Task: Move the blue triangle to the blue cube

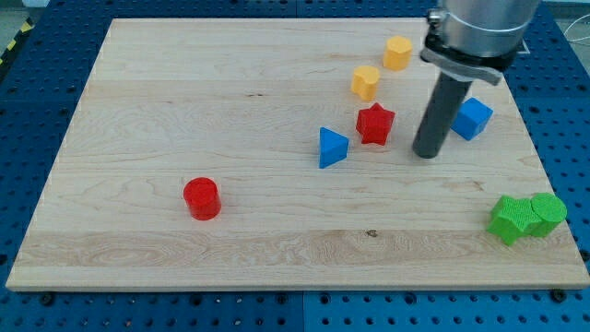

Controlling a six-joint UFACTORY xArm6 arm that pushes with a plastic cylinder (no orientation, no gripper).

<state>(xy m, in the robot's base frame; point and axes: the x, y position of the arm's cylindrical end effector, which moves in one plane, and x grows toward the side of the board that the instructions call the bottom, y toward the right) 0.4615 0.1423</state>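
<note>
Pincer there was none: my tip [426, 153] was a bare rod end, so nothing could stand apart or clamp. It rested between the red star [375, 124] and the blue cube [473, 118], seemingly just short of the cube, though the rod hid the gap. The blue triangle [332, 148] lay beyond the star, toward the view's left. The approach looked unfinished; next, the tip probably needed to circle round to the triangle's left and push rightward, skirting below the star.

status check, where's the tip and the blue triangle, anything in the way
My tip down on the board, just left of the blue cube. Blue triangle further left, untouched. Red star close to the line between them.
</note>
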